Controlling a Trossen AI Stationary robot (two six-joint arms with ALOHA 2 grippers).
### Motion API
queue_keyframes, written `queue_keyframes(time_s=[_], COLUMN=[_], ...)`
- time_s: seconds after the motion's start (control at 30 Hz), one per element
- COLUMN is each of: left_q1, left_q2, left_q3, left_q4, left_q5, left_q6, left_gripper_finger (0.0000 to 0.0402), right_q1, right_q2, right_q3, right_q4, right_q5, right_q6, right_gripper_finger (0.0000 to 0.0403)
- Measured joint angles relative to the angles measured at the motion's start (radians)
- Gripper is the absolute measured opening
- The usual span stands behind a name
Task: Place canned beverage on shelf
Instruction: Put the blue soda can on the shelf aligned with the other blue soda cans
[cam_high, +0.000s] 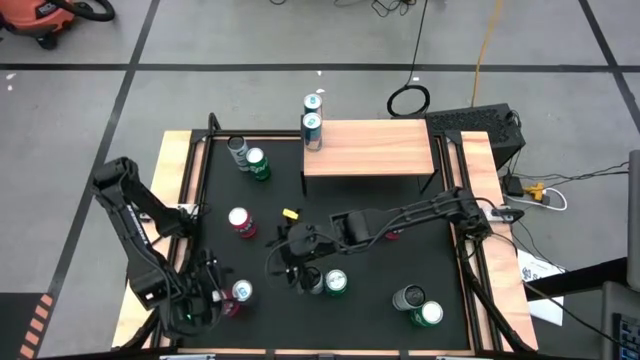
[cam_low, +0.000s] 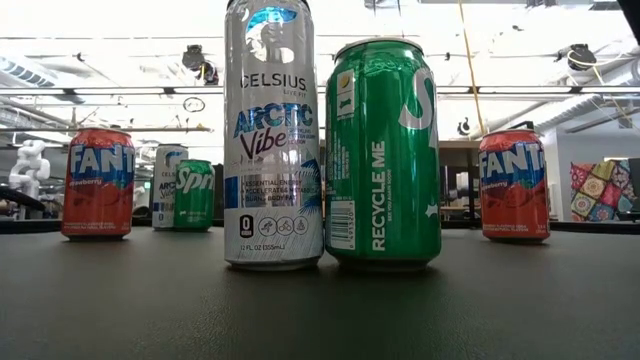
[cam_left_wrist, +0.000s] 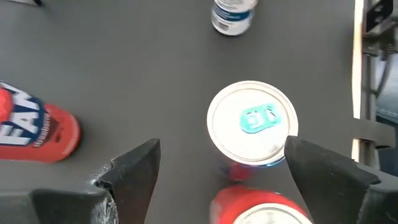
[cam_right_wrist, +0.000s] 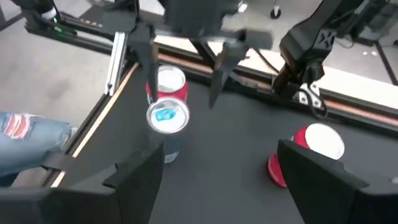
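1. The left jaws stand wide, fingers (cam_left_wrist: 134, 171) on either side of a teal-tab can (cam_left_wrist: 252, 121) but not touching it. This upright can is at the counter's (cam_high: 400, 250) near-left corner, well apart from the shelf (cam_high: 370, 148) at the far edge.
2. A red can (cam_left_wrist: 261, 211) stands just beside the teal-tab can, perhaps touching it. If the jaws drop off-centre, a finger could land on a rim or clip the red can and topple either one.
3. The right jaws are also wide and hold nothing. They hover over mid-counter near a pair of cans (cam_high: 325, 282), between the left arm and the shelf, so I judge that a carry to the shelf risks the two arms fouling each other.
4. A can (cam_high: 313, 128) stands at the shelf's left end, so a careless set-down there could knock it.
5. Whether that can is on the board or just beside it, I cannot tell.
6. The teal-tab can's label is hidden from above. In the low view a Celsius can (cam_low: 272, 135) and a green can (cam_low: 383, 150) block the middle, and no arm shows.
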Motion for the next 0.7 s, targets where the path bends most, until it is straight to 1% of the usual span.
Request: queue_keyframes(time_s=[0.17,0.5,0.63,0.7], left_q1=[-0.025,-0.066,-0.066,-0.066], left_q2=[-0.009,-0.009,-0.010,-0.010], left_q3=[-0.001,0.012,0.055,0.067], left_q4=[-0.027,-0.034,-0.060,-0.037], left_q5=[-0.017,-0.026,-0.071,-0.090], left_q6=[-0.004,-0.029,-0.025,-0.003], left_gripper_finger=[0.0334,0.0334,0.0334,0.0334], right_q1=[0.000,0.000,0.000,0.000], right_q2=[-0.007,-0.016,-0.028,-0.028], right_q3=[0.000,0.000,0.000,-0.001], right_q4=[-0.028,-0.008,-0.017,-0.033], right_q5=[-0.001,-0.005,-0.005,-0.005], right_q6=[0.001,0.012,0.014,0.024], right_gripper_finger=[0.0299,0.0299,0.0299,0.0299])
